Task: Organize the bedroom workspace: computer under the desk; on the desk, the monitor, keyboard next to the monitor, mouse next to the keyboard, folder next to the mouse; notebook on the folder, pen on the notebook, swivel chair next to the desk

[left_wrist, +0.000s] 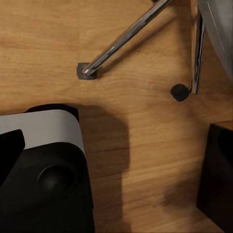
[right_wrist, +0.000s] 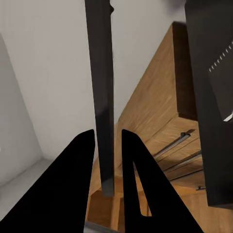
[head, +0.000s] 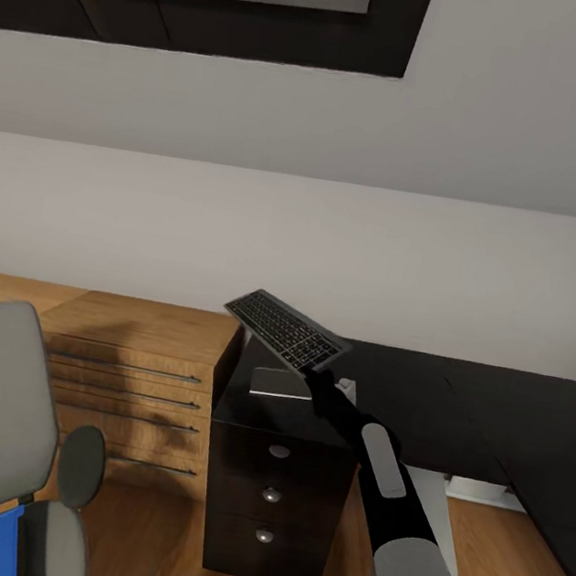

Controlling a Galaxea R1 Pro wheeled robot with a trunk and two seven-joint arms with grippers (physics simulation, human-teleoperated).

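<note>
Right gripper [right_wrist: 108, 145] pinches tilted keyboard [head: 286, 329], long axis running left-right above cabinet [head: 274, 471]

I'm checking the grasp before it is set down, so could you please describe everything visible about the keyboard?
The keyboard is a thin dark slab with rows of dark keys and a lighter grey rim. It is held in the air, tilted, above the black drawer cabinet in front of the pale wall. The right claw is shut on one short end; in the wrist view the board shows edge-on between both fingers.
</note>
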